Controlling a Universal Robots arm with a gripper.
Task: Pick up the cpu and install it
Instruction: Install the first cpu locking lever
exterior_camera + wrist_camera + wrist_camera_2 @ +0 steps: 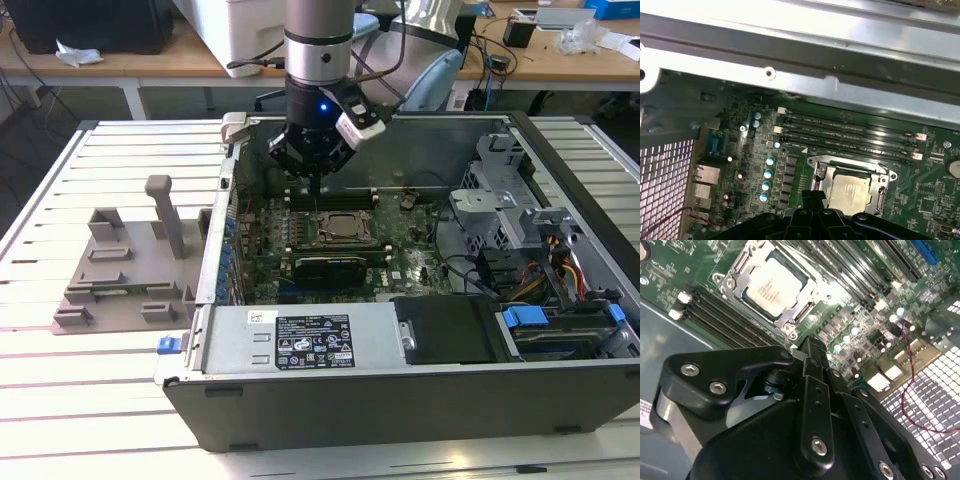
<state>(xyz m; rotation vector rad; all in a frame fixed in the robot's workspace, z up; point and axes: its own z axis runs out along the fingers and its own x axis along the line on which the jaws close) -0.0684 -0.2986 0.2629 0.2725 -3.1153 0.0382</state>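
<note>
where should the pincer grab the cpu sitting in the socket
Judging from its pose, from straight above. The cpu lies flat inside the metal socket frame, top face up. The frame crowds its edges, leaving little room at the sides, so the bare silvery top is the easiest part to reach. The pincer hangs over the motherboard beside it.

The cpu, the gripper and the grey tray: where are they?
cpu (771, 288): second wrist view, middle of its silvery top.
gripper (315, 182): exterior view, at its tips above the motherboard.
grey tray (110, 275): exterior view, its flat base.
</note>
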